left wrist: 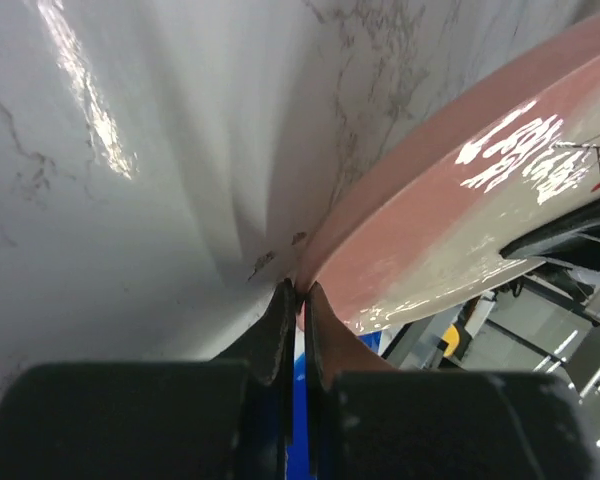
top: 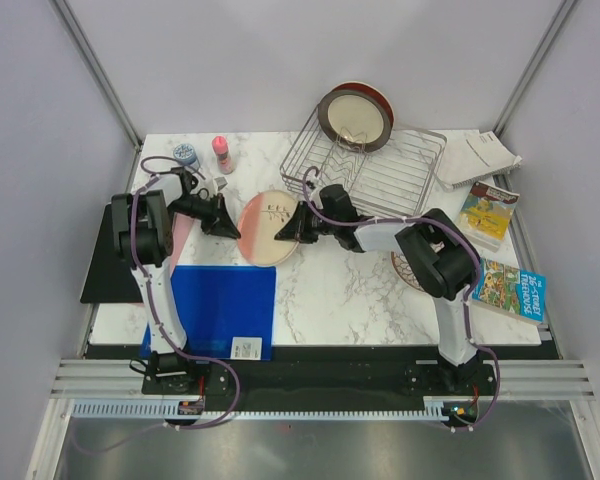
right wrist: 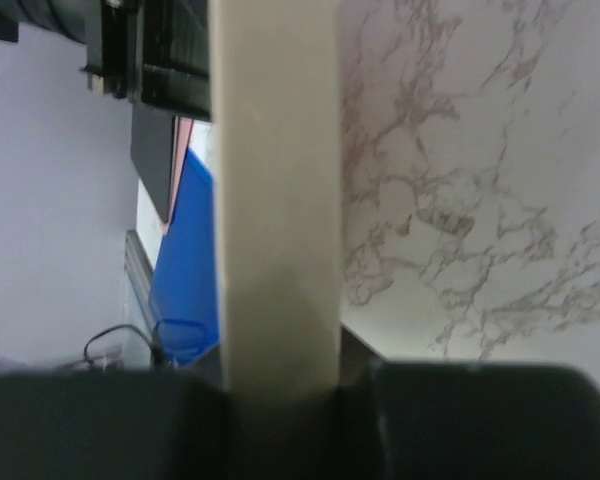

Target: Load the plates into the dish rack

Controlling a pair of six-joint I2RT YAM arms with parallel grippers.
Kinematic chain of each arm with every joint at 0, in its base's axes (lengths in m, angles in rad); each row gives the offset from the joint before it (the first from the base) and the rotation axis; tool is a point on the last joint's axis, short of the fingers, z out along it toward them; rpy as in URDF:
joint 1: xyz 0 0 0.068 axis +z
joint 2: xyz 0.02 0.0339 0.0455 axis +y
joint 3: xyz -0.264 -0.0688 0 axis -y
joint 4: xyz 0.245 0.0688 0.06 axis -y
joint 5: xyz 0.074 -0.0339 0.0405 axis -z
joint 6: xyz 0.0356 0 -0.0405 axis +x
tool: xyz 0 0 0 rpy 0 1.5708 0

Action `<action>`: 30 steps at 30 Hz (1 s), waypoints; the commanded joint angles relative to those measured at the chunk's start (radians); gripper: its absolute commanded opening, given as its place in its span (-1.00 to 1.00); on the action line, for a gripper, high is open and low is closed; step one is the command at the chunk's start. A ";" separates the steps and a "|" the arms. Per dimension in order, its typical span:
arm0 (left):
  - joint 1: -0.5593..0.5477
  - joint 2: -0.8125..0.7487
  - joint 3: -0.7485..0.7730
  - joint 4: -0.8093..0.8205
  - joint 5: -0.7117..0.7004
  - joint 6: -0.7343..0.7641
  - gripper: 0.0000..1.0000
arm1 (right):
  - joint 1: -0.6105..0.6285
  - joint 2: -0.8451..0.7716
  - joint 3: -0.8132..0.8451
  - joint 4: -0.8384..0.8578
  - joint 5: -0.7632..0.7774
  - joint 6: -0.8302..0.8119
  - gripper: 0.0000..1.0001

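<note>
My left end effector (top: 228, 222) and right end effector (top: 286, 228) pinch the round cream-pink twig-marked plate (top: 267, 228) at 9 and 3 o'clock; silver wire dish rack (top: 405, 172) at 1 o'clock; lettering on the book (top: 488, 212) illegible.

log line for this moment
phase: two-arm hold | left gripper: shut on twig plate rim | right gripper: shut on opposite rim | dish rack: two plates standing

**Marble worktop in a pale-walled bay**

The white worktop (top: 350, 300) is veined grey-brown. Plain lavender-grey panels form the back wall (top: 280, 60) and side walls (top: 30, 200), with slanting aluminium posts (top: 95, 65) at the rear corners. A ribbed metal rail (top: 310, 380) lines the near edge, above a dull grey floor (top: 310, 445). Bright glare (left wrist: 80, 110) streaks the marble.
</note>
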 commanded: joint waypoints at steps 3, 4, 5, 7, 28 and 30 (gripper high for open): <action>-0.029 -0.132 -0.017 -0.005 0.033 -0.015 -0.70 | 0.003 -0.118 0.183 -0.120 -0.073 -0.281 -1.00; -0.027 -0.149 -0.023 0.001 0.027 -0.013 -0.58 | 0.004 -0.134 0.199 -0.152 -0.073 -0.319 -1.00; -0.027 -0.175 -0.039 0.006 0.023 -0.009 -0.41 | 0.001 -0.152 0.222 -0.208 -0.075 -0.395 -1.00; -0.020 -0.262 -0.086 0.033 0.018 0.017 -0.25 | -0.009 -0.198 0.260 -0.288 -0.099 -0.478 -1.00; 0.002 -0.772 -0.453 0.369 -0.103 0.027 -0.95 | -0.287 -0.135 1.012 -0.916 0.120 -1.746 -1.00; -0.015 -0.783 -0.468 0.382 -0.100 0.018 -0.95 | -0.298 -0.094 1.038 -0.916 0.128 -1.783 -1.00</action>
